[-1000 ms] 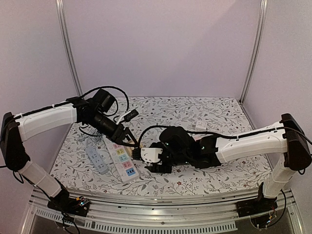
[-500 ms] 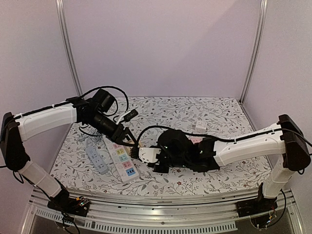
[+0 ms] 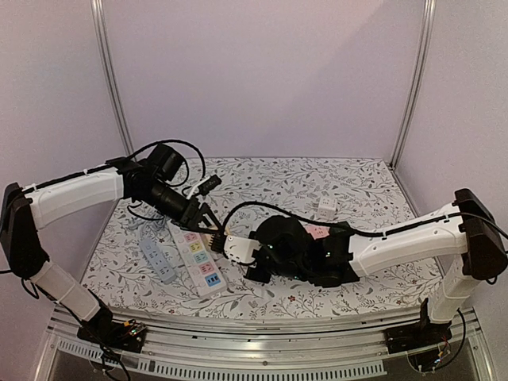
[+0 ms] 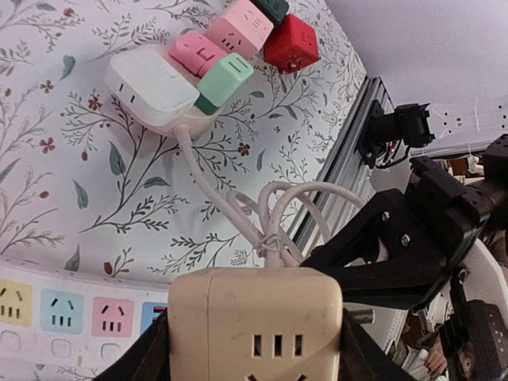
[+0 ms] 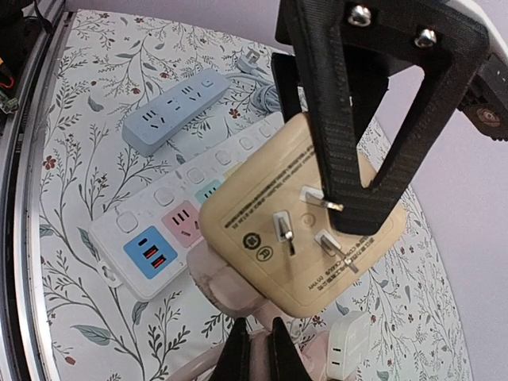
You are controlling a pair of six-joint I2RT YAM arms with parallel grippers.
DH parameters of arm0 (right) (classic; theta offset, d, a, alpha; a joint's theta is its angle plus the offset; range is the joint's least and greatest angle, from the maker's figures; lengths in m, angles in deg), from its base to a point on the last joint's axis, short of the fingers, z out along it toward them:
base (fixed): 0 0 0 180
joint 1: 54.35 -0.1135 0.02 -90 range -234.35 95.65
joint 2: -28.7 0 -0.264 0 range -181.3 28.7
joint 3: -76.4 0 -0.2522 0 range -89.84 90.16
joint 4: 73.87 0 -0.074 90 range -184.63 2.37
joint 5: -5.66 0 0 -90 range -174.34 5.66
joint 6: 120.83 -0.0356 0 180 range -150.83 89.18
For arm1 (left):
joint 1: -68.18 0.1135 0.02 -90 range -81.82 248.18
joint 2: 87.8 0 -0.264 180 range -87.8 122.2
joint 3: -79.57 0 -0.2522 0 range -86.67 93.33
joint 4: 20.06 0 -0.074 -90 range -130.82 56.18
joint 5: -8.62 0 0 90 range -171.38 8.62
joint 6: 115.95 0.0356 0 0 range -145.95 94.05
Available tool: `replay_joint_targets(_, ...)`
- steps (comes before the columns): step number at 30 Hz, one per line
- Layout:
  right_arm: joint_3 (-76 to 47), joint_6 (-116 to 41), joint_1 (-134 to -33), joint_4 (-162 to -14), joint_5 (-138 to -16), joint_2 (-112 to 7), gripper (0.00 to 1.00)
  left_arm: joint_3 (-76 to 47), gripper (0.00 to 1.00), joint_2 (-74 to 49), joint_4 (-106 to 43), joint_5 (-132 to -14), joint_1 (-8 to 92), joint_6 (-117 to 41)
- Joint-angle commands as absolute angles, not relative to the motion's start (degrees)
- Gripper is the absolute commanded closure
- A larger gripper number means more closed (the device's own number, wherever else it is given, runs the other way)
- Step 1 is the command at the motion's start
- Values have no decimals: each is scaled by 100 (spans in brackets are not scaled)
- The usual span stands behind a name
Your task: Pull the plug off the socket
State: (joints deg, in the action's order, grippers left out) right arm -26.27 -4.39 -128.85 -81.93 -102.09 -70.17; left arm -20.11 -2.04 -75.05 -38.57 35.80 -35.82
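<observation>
A beige cube socket [image 4: 254, 313] [image 5: 294, 230] hangs above the table, and my left gripper [image 4: 254, 337] is shut on its two sides. Its bare prongs face the right wrist camera. A pale pink plug [image 5: 230, 278] sits in the cube's lower side. The plug's pale cable [image 4: 274, 238] loops away from the cube. My right gripper [image 5: 259, 337] is just below the plug, shut on that cable. From above, the cube [image 3: 238, 248] shows between my left gripper [image 3: 214, 230] and my right gripper [image 3: 252, 260].
A white power strip [image 3: 198, 258] [image 5: 151, 238] with coloured sockets lies under the cube. A blue-grey strip [image 3: 157, 258] [image 5: 171, 111] lies to its left. Coloured cube sockets [image 4: 214, 55] cluster on the floral table. A small white adapter [image 3: 325, 208] lies further back.
My right gripper has gone from open to shut and has risen a little. The left gripper and cube have shifted slightly.
</observation>
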Motion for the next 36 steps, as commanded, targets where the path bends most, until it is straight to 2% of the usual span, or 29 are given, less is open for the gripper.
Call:
replay_joint_targets(1,-2761,-922,-13058,-8407,-10158,-6871,100,-1995,78,-404,-6837,-3582,3773,-3783)
replay_joint_targets(11,-2947,-1226,-13066,-8361,-10522,-6585,100,-2005,80,-345,-6849,-3600,3786,-3796)
replay_joint_targets(18,-3071,-1523,-13016,-8491,-10024,-6099,100,-2014,80,-350,-6839,-3905,3844,-3914)
replay_joint_targets(36,-2611,-2012,-13279,-9107,-9099,-6090,100,-2198,82,-414,-6524,-4428,4204,-4324)
